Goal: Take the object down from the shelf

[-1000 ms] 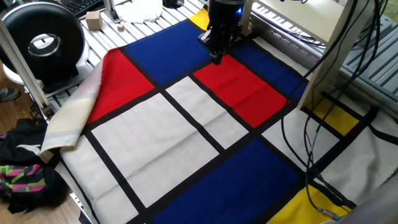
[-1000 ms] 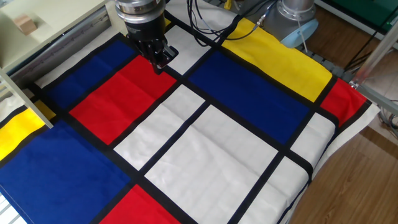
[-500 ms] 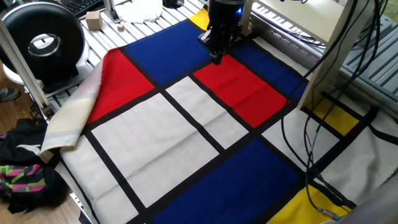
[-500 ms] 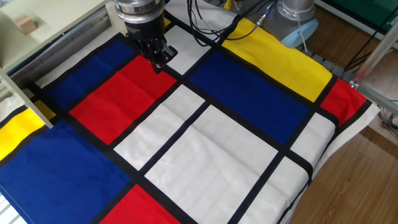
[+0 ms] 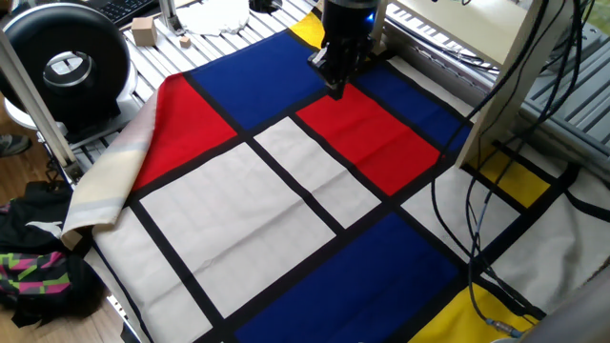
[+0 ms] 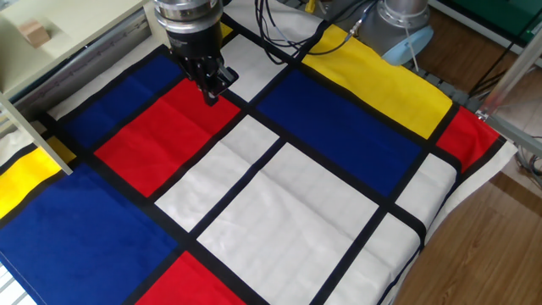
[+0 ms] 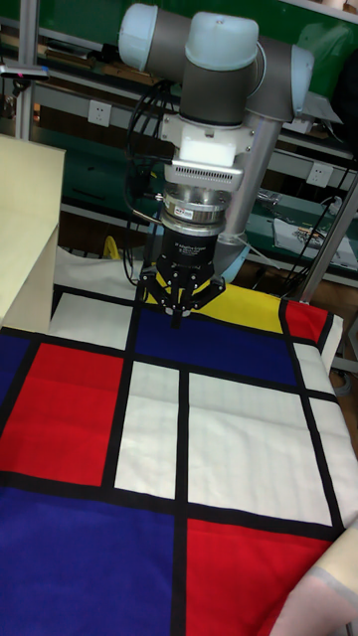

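Observation:
The object [image 6: 34, 32], a tiny tan block, rests on the flat top board of the cream shelf [image 6: 80, 38] at the far left. The shelf also shows as an upright board [image 5: 519, 57] and as a pale panel [image 7: 28, 234]. My gripper [image 6: 209, 93] hangs over the black stripe between the red and white panels, well to the right of the block and lower than it. Its fingers [image 7: 177, 314] meet in a point with nothing between them. In the one fixed view the gripper [image 5: 335, 88] points down well above the cloth, and the object is hidden there.
A cloth of red, blue, white and yellow panels [image 6: 279, 195] covers the table. A larger pale wooden cube [image 5: 143, 31] and a black round device [image 5: 62, 67] stand at the far left edge. Cables [image 5: 481, 205] trail beside the shelf.
The gripper has shifted a little towards the shelf side, and its fingertips look the same as before. The block has not moved.

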Tool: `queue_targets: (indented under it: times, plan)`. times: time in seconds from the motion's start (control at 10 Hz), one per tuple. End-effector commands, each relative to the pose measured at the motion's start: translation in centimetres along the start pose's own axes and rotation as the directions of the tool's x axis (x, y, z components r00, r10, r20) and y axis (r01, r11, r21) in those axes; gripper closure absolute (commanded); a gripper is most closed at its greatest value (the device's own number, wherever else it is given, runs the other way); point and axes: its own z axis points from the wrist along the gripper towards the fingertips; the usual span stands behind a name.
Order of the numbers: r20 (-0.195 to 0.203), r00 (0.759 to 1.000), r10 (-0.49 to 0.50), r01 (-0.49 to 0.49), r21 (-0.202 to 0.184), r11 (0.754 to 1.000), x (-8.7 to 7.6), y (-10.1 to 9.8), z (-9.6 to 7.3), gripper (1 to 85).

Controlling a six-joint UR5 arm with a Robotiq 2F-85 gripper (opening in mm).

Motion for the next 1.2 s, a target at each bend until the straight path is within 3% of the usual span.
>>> queue_targets:
  times: [0.0,0.1,0.2,0.5,0.6,0.8,1.0,1.1]
  plan:
    - [-0.024,0.997,-0.079,0.079,-0.007,0.997,0.6,0.1,-0.1,72.7]
    - [-0.06,0.992,-0.114,0.114,-0.001,0.993,1.6,-0.2,-0.2,65.0]
    - [-0.097,0.987,-0.125,0.126,0.011,0.992,2.5,-0.9,-0.5,62.7]
    - [-0.09,0.981,-0.171,0.171,-0.006,0.985,4.5,-5.1,-1.9,56.0]
    - [-0.088,0.981,-0.172,0.174,0.01,0.985,5.0,-6.2,-2.3,55.3]
    - [-0.076,0.983,-0.17,0.17,0.003,0.985,6.2,-7.2,-3.3,56.0]
    - [-0.064,0.983,-0.17,0.171,0.006,0.985,7.2,-8.8,-3.2,58.3]
    - [-0.066,0.987,-0.148,0.151,0.04,0.988,7.1,-9.7,-3.1,67.7]
